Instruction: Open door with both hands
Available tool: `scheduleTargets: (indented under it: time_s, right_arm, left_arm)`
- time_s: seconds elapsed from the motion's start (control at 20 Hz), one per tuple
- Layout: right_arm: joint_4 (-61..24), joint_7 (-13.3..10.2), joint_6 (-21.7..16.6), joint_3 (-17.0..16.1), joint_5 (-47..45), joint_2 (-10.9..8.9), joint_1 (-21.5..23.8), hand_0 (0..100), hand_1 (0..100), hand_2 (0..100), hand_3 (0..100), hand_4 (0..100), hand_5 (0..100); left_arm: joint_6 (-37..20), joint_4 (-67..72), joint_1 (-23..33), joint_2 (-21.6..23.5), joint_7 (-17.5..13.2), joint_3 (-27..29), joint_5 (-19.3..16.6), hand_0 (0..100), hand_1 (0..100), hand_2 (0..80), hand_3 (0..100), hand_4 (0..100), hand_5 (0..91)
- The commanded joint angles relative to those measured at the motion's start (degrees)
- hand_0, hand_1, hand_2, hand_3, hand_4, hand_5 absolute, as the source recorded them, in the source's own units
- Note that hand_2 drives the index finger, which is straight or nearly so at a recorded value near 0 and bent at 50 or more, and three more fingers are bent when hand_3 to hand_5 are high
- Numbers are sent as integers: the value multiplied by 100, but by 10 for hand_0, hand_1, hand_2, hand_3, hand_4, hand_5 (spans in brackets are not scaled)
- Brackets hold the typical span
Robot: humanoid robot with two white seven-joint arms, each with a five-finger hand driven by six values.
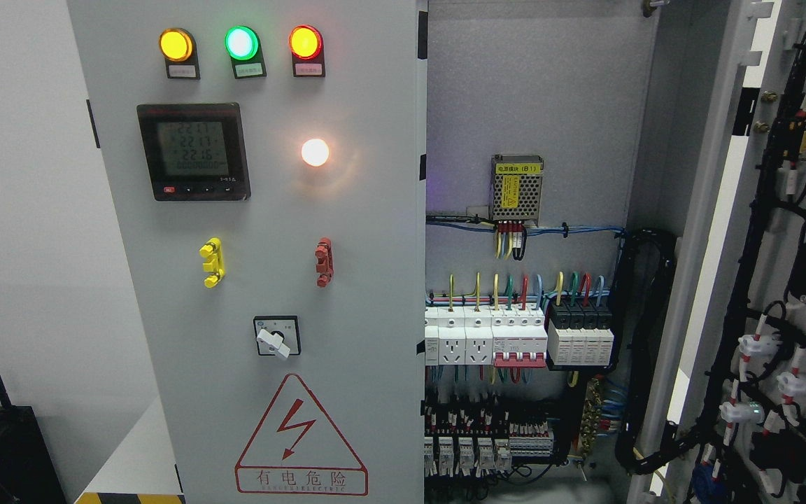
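A grey electrical cabinet fills the head view. Its left door (263, 294) is closed and carries four lit lamps, a digital meter (193, 151), a yellow handle (212, 262), a red handle (324, 262), a rotary switch (276, 337) and a red high-voltage warning triangle. The right door (788, 280) stands swung wide open at the picture's right, its wired inner face showing. Between them the cabinet interior (536, 105) is exposed, with a power supply (516, 189) and rows of breakers (518, 339). Neither of my hands or arms shows.
A white wall lies left of the cabinet. A dark object (4, 448) sits at the lower left beside a yellow-and-black striped edge (130, 498). Black cable bundles (644, 336) run down the cabinet's right inner side.
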Motion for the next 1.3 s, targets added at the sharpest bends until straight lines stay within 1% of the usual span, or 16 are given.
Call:
scheduleTargets:
  time_s: [0.0, 0.1, 0.15, 0.25, 0.45, 0.55, 0.6, 0.8, 0.85, 0.9, 1.05, 1.1, 1.25]
  right_arm:
    - [0, -1, 5, 0, 0, 0, 0, 380, 0, 0, 0, 0, 0]
    - [0, 8, 5, 0, 0, 0, 0, 381, 0, 0, 0, 0, 0]
    - [0, -1, 5, 0, 0, 0, 0, 381, 0, 0, 0, 0, 0]
    - [0, 8, 5, 0, 0, 0, 0, 381, 0, 0, 0, 0, 0]
    - [0, -1, 5, 0, 0, 0, 0, 381, 0, 0, 0, 0, 0]
    - [0, 8, 5, 0, 0, 0, 0, 381, 0, 0, 0, 0, 0]
    - [0, -1, 5, 0, 0, 0, 0, 381, 0, 0, 0, 0, 0]
    - [0, 8, 5, 0, 0, 0, 0, 381, 0, 0, 0, 0, 0]
    - [0, -1, 5, 0, 0, 0, 0, 381, 0, 0, 0, 0, 0]
    - [0, 8, 5, 0, 0, 0, 0, 381, 0, 0, 0, 0, 0]
    - [0, -1, 5, 0, 0, 0, 0, 381, 0, 0, 0, 0, 0]
    - [0, -1, 5, 0, 0, 0, 0, 381, 0, 0, 0, 0, 0]
    - [0, -1, 5, 0, 0, 0, 0, 381, 0, 0, 0, 0, 0]
  left_arm:
    - [-113, 1153, 876, -684, 8, 458, -609, 0, 0, 0, 0, 0, 0]
    - [-314, 1380, 1236, -999, 16, 598, -828, 0, 0, 0, 0, 0, 0]
    - [-463, 1564, 1490, -1210, 8, 834, -1021, 0, 0, 0, 0, 0, 0]
    - [-596, 1863, 2009, -1711, 8, 1605, -1565, 0, 0, 0, 0, 0, 0]
    - [-561, 1830, 3151, -2546, -54, 3460, -2918, 0, 0, 0, 0, 0, 0]
    - [-561, 1777, 3583, -2959, -63, 4068, -3482, 0, 0, 0, 0, 0, 0]
    - [-561, 1725, 3741, -3100, -63, 4253, -3632, 0, 0, 0, 0, 0, 0]
    - [-587, 1522, 4225, -3531, -63, 4571, -3782, 0, 0, 0, 0, 0, 0]
    - [-596, 1522, 4322, -3706, -63, 4685, -3913, 0, 0, 0, 0, 0, 0]
    - [-596, 1522, 4419, -3917, -54, 4842, -4158, 0, 0, 0, 0, 0, 0]
    - [-614, 1504, 4761, -4629, -54, 5414, -5107, 0, 0, 0, 0, 0, 0]
    - [-614, 1504, 4823, -4831, -54, 5511, -5345, 0, 0, 0, 0, 0, 0]
    - [-605, 1548, 5008, -5359, -36, 5748, -5829, 0, 0, 0, 0, 0, 0]
